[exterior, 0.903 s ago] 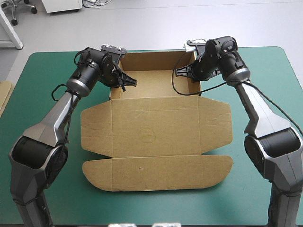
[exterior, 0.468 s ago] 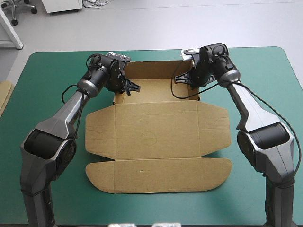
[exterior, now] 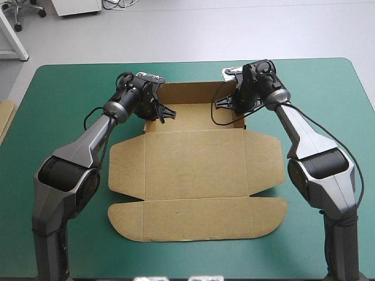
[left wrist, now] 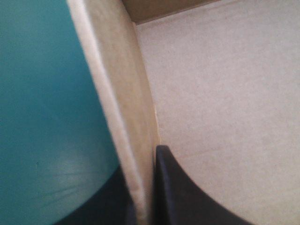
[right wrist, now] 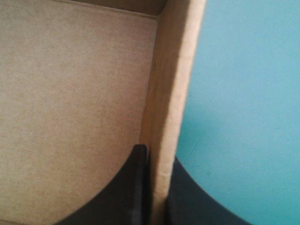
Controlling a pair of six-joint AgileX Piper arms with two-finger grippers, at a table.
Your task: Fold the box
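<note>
The brown box [exterior: 193, 170] lies mid-table as an open tray at the far side, its lid and flaps flat toward the near edge. My left gripper [exterior: 153, 108] is shut on the box's raised left wall [left wrist: 126, 117], one black finger [left wrist: 183, 197] inside the tray and one outside over the teal-green cover. My right gripper [exterior: 233, 105] is shut on the raised right wall [right wrist: 171, 93], with a finger [right wrist: 122, 192] inside and the other outside. The tray floor [right wrist: 70, 93] fills the space ahead of both grippers.
More brown board [exterior: 4, 117] shows at the table's left edge. Teal-green cover [exterior: 53, 111] lies open to the left, right and near side of the box. The table's far edge runs just beyond the tray's back wall [exterior: 196, 92].
Both grippers have moved down with the side walls. The whole box has shifted slightly right and nearer.
</note>
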